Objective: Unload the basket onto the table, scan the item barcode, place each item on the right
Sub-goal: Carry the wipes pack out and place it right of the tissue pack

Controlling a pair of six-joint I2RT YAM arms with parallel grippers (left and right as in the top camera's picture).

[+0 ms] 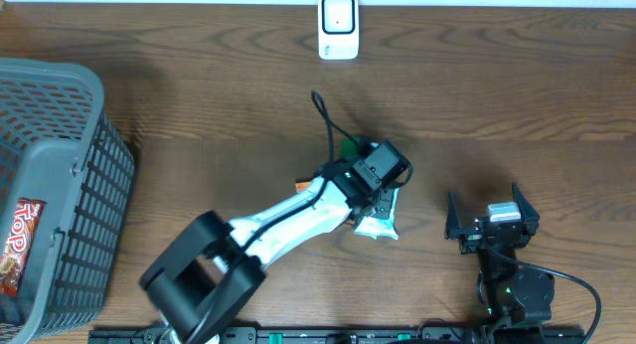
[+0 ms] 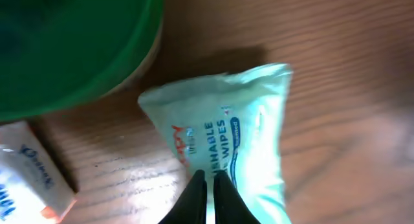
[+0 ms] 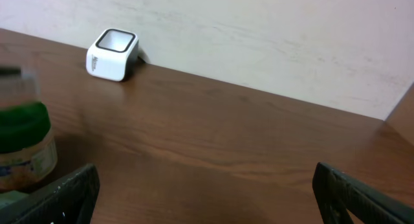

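A pale teal pack of wipes (image 2: 252, 127) is held just above the wooden table; from overhead it is the pack (image 1: 379, 223) just below my left gripper (image 1: 381, 198). In the left wrist view my left gripper (image 2: 208, 175) is shut, its black tips pinching the pack's near end with a sliver of wrapper between them. No barcode shows on the pack. The white scanner (image 1: 338, 26) stands at the table's far edge, also seen as the scanner (image 3: 113, 54) in the right wrist view. My right gripper (image 1: 492, 217) rests wide open and empty at the lower right, well clear of the pack.
A green-lidded jar (image 2: 71, 43) stands right beside the pack, and a small white packet (image 2: 29, 172) lies to its left. A grey basket (image 1: 60, 115) holding a red snack bag (image 1: 20, 245) fills the table's left side.
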